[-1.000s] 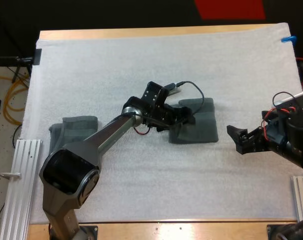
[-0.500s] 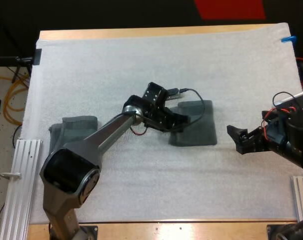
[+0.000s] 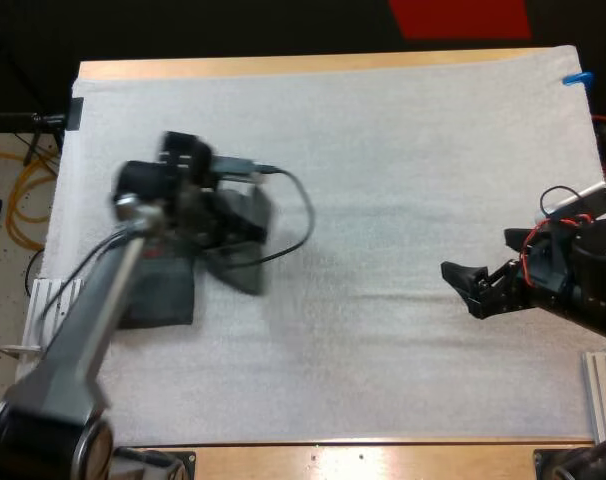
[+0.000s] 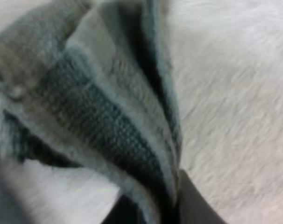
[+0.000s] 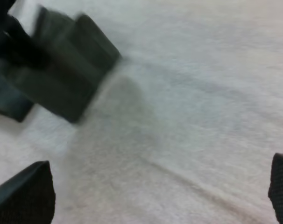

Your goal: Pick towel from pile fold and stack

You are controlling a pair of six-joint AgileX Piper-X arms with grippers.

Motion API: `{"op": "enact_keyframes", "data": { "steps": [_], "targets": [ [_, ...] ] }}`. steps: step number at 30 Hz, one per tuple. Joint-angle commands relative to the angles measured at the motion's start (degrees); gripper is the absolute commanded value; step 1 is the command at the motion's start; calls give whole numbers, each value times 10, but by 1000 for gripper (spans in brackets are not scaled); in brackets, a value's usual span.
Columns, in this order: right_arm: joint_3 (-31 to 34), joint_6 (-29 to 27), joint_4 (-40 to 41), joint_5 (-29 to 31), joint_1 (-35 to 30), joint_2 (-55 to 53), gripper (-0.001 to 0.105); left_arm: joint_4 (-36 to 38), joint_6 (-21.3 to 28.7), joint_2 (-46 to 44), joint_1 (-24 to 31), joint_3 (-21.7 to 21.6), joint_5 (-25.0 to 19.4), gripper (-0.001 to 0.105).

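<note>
A folded dark grey-green towel hangs above the mat's left side, pinched in my shut left gripper. The left wrist view has the towel's layered folds pressed between my fingers. Just below and left of it lies another folded towel on the mat, partly hidden by my left arm. My right gripper stands open and holds nothing, high over the mat at the right. From the right wrist view the carried towel is far ahead of the spread fingertips, beside the lying towel.
The white mat covers most of the wooden table. An aluminium rail runs along the left edge, and another rail sits at the right edge near my right arm.
My left gripper closed on the folded towel at the mat's centre and swung it fast to the left, toward the towel lying there. My right gripper shifted slightly left.
</note>
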Motion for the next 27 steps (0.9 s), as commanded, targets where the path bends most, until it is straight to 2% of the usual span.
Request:
{"op": "enact_keyframes", "data": {
  "steps": [1, 4, 8, 13, 21, 27],
  "targets": [
    [1, -6, -10, -18, 1, 0, 90, 20, 13, -16, 7, -4, -16, 0],
    [10, -1, -36, -47, 1, 0, 90, 50, 34, -44, 52, -4, -46, 0],
    [30, 19, -58, -69, 1, 0, 90, 82, 59, -43, 109, 0, -48, 0],
    [43, 23, -60, -70, 1, 0, 90, 80, 73, -43, 160, 18, -56, 0],
    [43, 23, -87, -111, 1, 0, 90, 39, 77, -43, 229, 59, -69, 0],
    [43, 23, -98, -117, 1, 0, 90, 3, 89, -43, 259, 79, -70, 0]
  ]
}}
